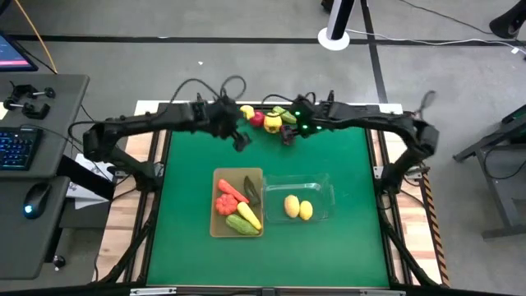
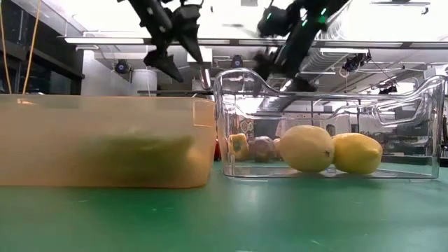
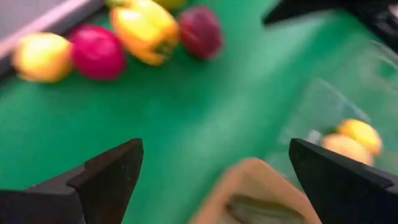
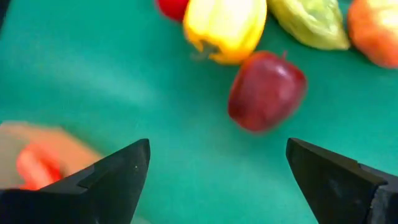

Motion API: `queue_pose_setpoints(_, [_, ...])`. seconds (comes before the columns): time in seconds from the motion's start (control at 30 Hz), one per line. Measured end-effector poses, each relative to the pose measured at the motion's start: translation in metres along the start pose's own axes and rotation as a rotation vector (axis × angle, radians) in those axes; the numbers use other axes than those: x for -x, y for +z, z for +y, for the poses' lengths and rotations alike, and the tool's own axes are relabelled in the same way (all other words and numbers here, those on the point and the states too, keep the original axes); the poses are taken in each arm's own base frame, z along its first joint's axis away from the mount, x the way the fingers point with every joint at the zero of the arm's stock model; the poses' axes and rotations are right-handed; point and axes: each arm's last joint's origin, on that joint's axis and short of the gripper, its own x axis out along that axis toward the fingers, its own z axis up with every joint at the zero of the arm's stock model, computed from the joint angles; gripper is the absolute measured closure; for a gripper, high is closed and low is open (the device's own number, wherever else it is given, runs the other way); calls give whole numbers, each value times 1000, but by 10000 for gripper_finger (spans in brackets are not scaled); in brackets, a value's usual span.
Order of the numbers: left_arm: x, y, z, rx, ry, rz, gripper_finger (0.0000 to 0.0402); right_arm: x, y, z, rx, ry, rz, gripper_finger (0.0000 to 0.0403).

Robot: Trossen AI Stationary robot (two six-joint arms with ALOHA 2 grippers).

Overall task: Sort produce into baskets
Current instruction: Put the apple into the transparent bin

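Note:
Loose produce lies in a row at the table's far edge: a lemon [image 1: 246, 111], a red apple [image 1: 257, 120], a yellow pepper [image 1: 272, 123], a green piece [image 1: 283, 113] and a dark red apple [image 4: 266, 90]. The tan basket [image 1: 217, 230] holds a carrot [image 1: 233, 191], a cucumber and other pieces. Two lemons [image 1: 298, 207] rest on the floor of the clear basket [image 1: 325, 187]. My left gripper [image 1: 240, 140] hangs open above the mat, between the row and the tan basket. My right gripper [image 1: 288, 136] hangs open just over the dark red apple, with nothing between its fingers.
Bare green mat [image 1: 189, 173] lies left and right of the two baskets and in front of them. The two grippers hang close together above the far middle of the table. A desk with a keyboard [image 1: 18, 148] stands off the table's left side.

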Motion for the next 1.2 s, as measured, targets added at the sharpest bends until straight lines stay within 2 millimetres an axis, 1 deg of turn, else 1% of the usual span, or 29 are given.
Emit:
queue_pose_setpoints(0.07, [-4,9,18,8,11,-15,11,-22,7,-4,-38,-24,-6,33])
queue_pose_setpoints(0.13, [-4,16,35,15,14,-19,11,-40,11,-11,-65,-78,-13,33])
queue_pose_setpoints(0.2, [-4,21,48,13,18,-38,11,-56,12,-17,-77,-141,-12,33])
queue_pose_setpoints(0.27, [-3,25,59,10,23,-49,11,-67,11,-21,-93,-174,6,33])
queue_pose_setpoints(0.43, [0,33,80,11,16,-86,11,-82,11,-22,-115,-198,-24,33])
queue_pose_setpoints(0.53, [1,36,87,-3,-9,-110,11,-91,10,-23,-122,-211,-18,33])
queue_pose_setpoints(0.67, [3,40,96,-11,-21,-129,11,-108,6,-28,-128,-241,11,33])
queue_pose_setpoints(0.73, [4,41,100,-15,-30,-138,11,-112,6,-28,-127,-242,10,34])
queue_pose_setpoints(0.83, [5,42,104,-7,-32,-148,11,-110,5,-25,-131,-252,-15,50])
queue_pose_setpoints(0.9, [5,43,105,-5,-32,-156,11,-104,4,-24,-126,-269,-22,77])
queue_pose_setpoints(0.97, [5,43,105,-6,-32,-155,11,-94,4,-23,-115,-269,-11,114])
queue_pose_setpoints(1.03, [5,43,105,-7,-32,-154,11,-82,3,-23,-88,-265,16,149])
queue_pose_setpoints(1.13, [5,42,105,-8,-31,-143,11,-53,-1,-21,-14,-269,40,153])
queue_pose_setpoints(1.2, [5,40,106,-10,-29,-129,11,-27,-4,-17,34,-250,34,153])
